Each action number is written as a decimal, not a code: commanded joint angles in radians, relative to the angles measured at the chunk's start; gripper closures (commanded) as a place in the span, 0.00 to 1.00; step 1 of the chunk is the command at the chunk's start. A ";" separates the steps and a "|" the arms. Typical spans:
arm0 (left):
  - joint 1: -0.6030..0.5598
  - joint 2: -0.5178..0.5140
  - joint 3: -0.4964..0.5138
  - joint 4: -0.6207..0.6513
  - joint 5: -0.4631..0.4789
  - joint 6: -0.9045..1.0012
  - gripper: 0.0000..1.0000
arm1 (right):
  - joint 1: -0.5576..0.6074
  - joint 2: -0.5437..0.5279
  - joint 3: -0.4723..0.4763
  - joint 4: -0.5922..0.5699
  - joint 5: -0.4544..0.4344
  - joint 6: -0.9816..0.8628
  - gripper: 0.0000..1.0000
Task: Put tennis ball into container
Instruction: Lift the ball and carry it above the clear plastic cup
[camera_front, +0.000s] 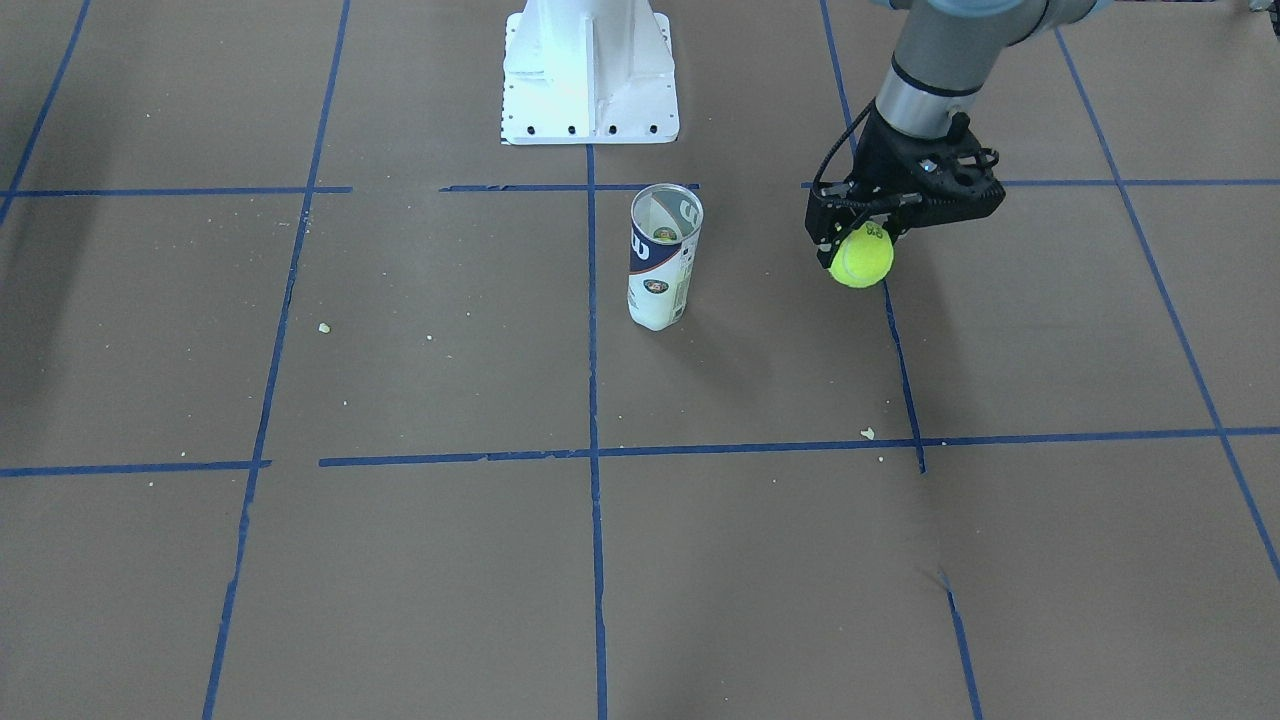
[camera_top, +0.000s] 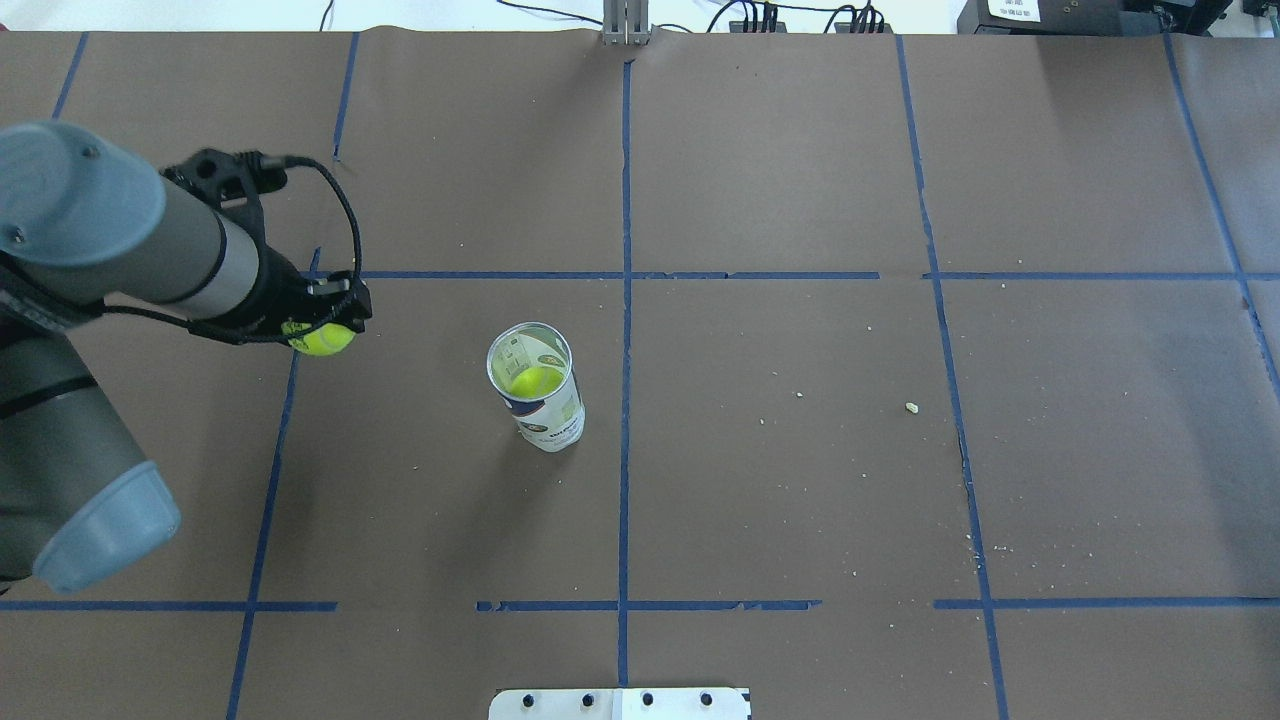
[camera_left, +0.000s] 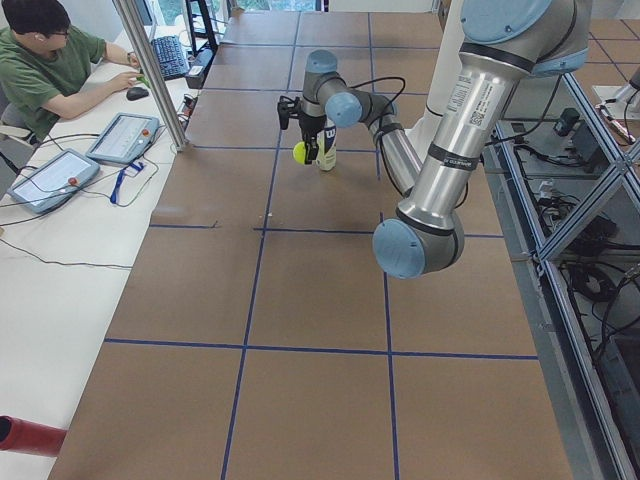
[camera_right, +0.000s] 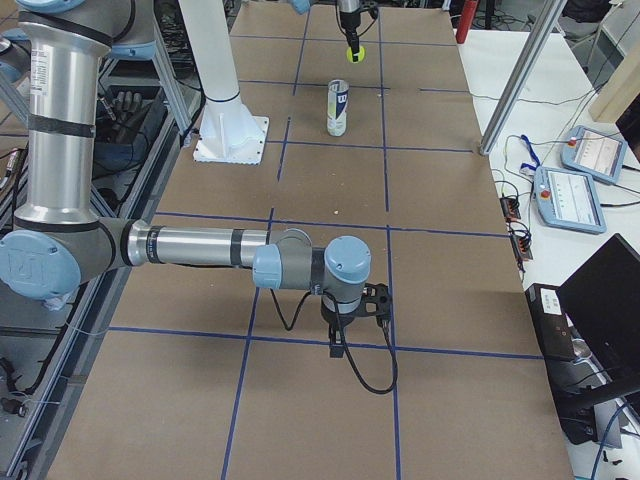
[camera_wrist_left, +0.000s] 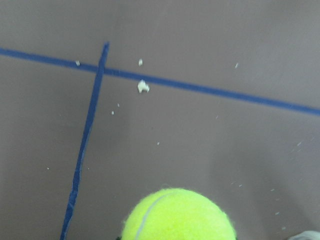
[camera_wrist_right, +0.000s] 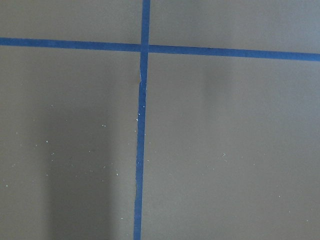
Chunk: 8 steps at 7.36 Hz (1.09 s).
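Overhead exterior: left claw (camera_top: 318, 328) pinching tennis ball (camera_top: 325, 342).
Container (camera_top: 545, 405): upright, mouth up, well apart toward robot's right.
Nearer arm: left.
Right claw (camera_right: 338, 340): spread or pressed, cannot tell.

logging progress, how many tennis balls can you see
2. One tennis ball in the left gripper; a second ball inside the tennis-ball can. More may be hidden beneath it.
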<state>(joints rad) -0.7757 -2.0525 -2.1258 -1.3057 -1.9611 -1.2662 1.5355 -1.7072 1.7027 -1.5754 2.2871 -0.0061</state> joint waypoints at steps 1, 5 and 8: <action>-0.007 -0.182 -0.019 0.214 -0.060 -0.024 1.00 | 0.000 0.000 0.000 0.000 0.000 0.000 0.00; 0.113 -0.379 0.204 0.212 -0.058 -0.188 1.00 | 0.000 0.000 0.000 0.000 0.000 0.000 0.00; 0.151 -0.371 0.205 0.206 -0.051 -0.188 0.60 | 0.000 0.001 0.000 0.000 0.000 0.000 0.00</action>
<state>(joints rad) -0.6345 -2.4240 -1.9220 -1.0980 -2.0147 -1.4530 1.5355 -1.7071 1.7027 -1.5754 2.2872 -0.0062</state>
